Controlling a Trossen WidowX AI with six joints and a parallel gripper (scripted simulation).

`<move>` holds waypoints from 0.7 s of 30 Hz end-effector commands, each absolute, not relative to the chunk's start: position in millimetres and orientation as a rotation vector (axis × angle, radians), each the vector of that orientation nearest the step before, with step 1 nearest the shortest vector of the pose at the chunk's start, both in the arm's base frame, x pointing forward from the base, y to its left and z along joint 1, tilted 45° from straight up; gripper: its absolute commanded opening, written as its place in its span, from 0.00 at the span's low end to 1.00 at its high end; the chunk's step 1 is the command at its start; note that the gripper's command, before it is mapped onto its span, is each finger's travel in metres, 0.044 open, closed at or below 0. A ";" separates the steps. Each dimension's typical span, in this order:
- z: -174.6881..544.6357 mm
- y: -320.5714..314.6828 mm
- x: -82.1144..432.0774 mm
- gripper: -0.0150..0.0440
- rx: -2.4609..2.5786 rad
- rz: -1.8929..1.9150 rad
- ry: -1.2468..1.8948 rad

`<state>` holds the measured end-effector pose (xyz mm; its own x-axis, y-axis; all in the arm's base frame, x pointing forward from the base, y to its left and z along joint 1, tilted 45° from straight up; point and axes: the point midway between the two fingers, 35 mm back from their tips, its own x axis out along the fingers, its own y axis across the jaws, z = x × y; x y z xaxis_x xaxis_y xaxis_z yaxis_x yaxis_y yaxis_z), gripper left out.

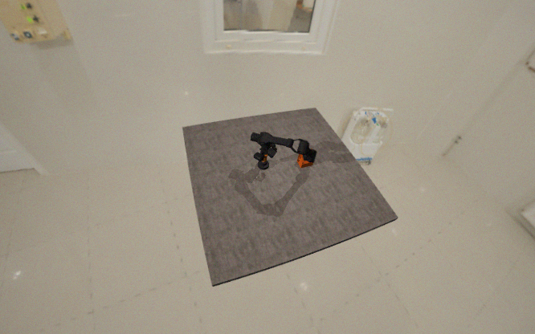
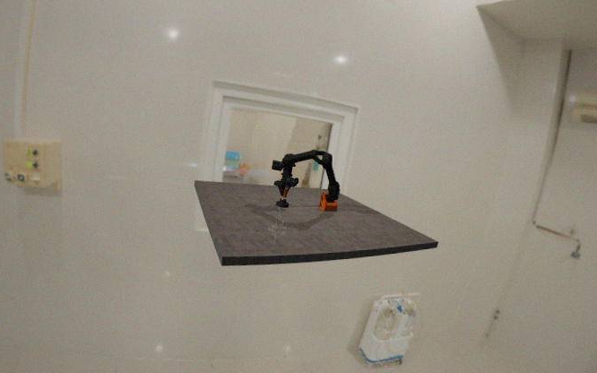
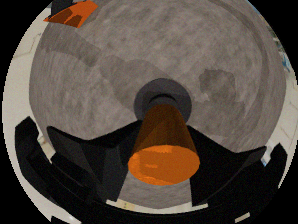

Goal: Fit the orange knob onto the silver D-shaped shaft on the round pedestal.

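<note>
The gripper (image 1: 264, 156) (image 2: 285, 188) (image 3: 162, 137) is shut on the orange knob (image 1: 265, 159) (image 2: 285, 194) (image 3: 164, 165) and holds it upright or nearly so over the round pedestal (image 1: 263, 165) (image 2: 281, 203) (image 3: 141, 104). The pedestal is dark and stands on the table. In the exterior view a small pale bit, which looks like the shaft, shows between the knob's lower end and the pedestal. In the wrist view the knob covers the shaft and the middle of the pedestal. The hole and both flat sides are hidden.
The arm's orange base block (image 1: 304, 162) (image 2: 328, 203) (image 3: 75, 15) stands on the grey table (image 1: 286, 236) (image 2: 263, 240) (image 3: 200, 45), to the right of the pedestal in the top and exterior views. The arm arches from this block to the pedestal and casts shadows on the table.
</note>
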<state>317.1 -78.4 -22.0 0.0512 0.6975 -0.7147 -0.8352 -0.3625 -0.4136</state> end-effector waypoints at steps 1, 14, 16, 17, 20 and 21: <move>-21.2 -76.6 315.8 0.25 -1.088 1.615 0.173; -19.8 -80.0 316.6 0.25 -1.088 1.615 0.173; -18.8 -81.1 316.8 0.25 -1.088 1.615 0.173; -18.8 -81.2 316.8 0.25 -1.096 1.617 0.166; -18.4 -81.6 316.9 0.25 -1.155 1.635 0.103; -18.2 -81.9 317.1 0.25 -1.184 1.643 0.072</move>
